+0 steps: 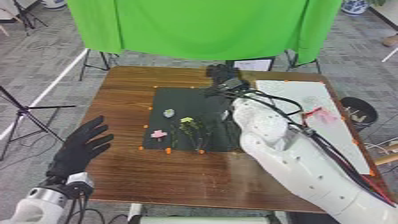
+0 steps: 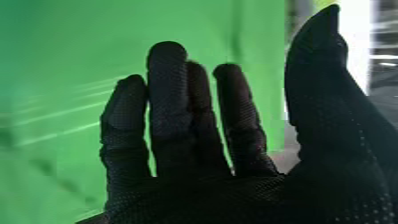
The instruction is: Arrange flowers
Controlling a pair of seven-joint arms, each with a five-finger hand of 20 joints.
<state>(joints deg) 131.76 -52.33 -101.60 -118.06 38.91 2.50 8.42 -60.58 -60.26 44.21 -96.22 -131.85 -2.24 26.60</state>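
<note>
1. From my station I saw the right hand [image 1: 222, 75] over the table's far side, near the black mat's far edge; the right wrist view gave me straight fingers [image 2: 169, 107], thumb well apart from them; wide, and I saw no grip on anything.
2. Left hand [image 1: 78, 147] hung by the table's left edge, fingers straight and a little spread; wide as well.
3. Flowers lay on the black mat [image 1: 182, 100]; pink flower [image 1: 159, 134] toward the near left corner, pale flower [image 1: 169, 113] farther off, yellow-green flower [image 1: 187, 120] to its right; stems ran toward me.
4. White sheet [image 1: 293, 90] lay right of the mat, partly behind the right arm; green cloth [image 1: 209, 25] hung beyond the table [image 1: 124, 100].
</note>
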